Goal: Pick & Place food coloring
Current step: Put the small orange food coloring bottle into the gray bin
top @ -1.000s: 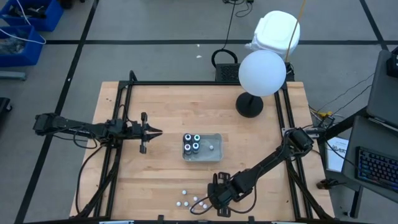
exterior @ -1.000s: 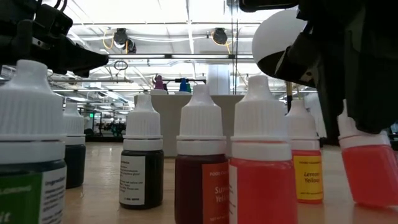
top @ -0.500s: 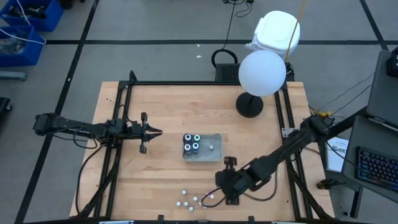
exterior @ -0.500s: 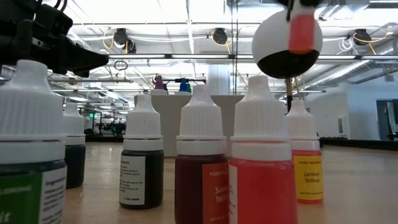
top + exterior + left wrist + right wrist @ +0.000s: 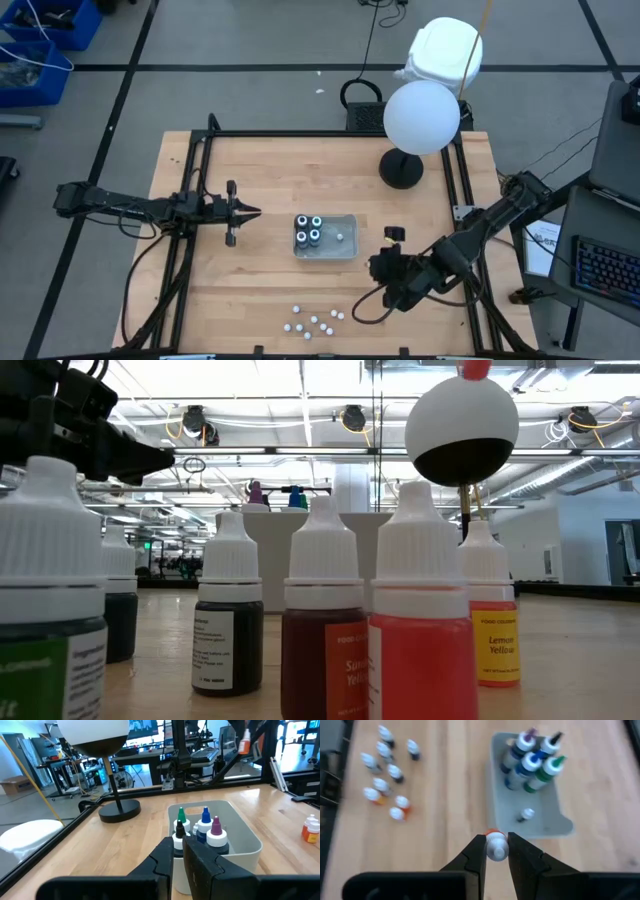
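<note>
Between my right gripper's black fingers sits a white-capped bottle with an orange-red body. Ahead, the pale grey tray holds bottles with purple, black, blue and green tips. Off to one side on the light wooden table, white-capped bottles show orange and dark bodies.

Evenly and brightly lit from overhead, with rows of ceiling lights blown out to white in the low view. Soft, short shadows under the globe lamp on the wooden table. Nearest bottles in the low view out of focus (labels barely legible). Motion blur across the right wrist view, smearing the loose bottles beside the grey tray. Mild glare on the table near the lamp base in the left wrist view.
</note>
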Tool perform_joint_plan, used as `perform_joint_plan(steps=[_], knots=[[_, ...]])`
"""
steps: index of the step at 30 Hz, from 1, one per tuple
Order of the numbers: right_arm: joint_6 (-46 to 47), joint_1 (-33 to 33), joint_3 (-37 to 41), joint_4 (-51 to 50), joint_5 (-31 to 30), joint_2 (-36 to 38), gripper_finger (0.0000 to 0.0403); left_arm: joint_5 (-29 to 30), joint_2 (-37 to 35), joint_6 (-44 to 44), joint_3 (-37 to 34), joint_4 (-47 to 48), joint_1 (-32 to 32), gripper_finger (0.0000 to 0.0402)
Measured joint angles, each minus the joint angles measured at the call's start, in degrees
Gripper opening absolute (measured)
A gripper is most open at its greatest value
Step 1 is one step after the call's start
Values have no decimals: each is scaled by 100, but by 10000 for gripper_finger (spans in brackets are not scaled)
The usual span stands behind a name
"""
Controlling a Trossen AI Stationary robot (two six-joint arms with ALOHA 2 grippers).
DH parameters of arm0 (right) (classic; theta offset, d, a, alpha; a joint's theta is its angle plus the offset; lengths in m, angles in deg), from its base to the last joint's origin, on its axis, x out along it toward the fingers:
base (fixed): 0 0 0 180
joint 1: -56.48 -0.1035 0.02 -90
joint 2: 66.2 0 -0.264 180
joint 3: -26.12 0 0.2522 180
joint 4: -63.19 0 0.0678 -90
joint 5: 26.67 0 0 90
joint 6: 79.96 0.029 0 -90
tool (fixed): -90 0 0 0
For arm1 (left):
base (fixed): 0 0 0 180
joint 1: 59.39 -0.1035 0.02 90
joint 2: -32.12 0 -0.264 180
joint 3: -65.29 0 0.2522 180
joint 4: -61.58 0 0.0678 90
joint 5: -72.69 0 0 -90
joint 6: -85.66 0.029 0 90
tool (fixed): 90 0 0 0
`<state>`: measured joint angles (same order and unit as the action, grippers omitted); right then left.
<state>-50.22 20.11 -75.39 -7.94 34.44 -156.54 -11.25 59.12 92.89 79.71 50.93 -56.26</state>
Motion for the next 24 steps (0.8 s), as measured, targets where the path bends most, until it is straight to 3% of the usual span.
perform_joint_plan(steps=[12,17,24], knots=[[-119,-10,2,-776,-512,60,55,5,0,2,-2,34,-1,49],[-339,207,2,-619,-555,247,55,7,0,2,-2,34,-1,49],[-1197,1226,2,-108,389,143,55,176,0,4,-2,32,0,49]])
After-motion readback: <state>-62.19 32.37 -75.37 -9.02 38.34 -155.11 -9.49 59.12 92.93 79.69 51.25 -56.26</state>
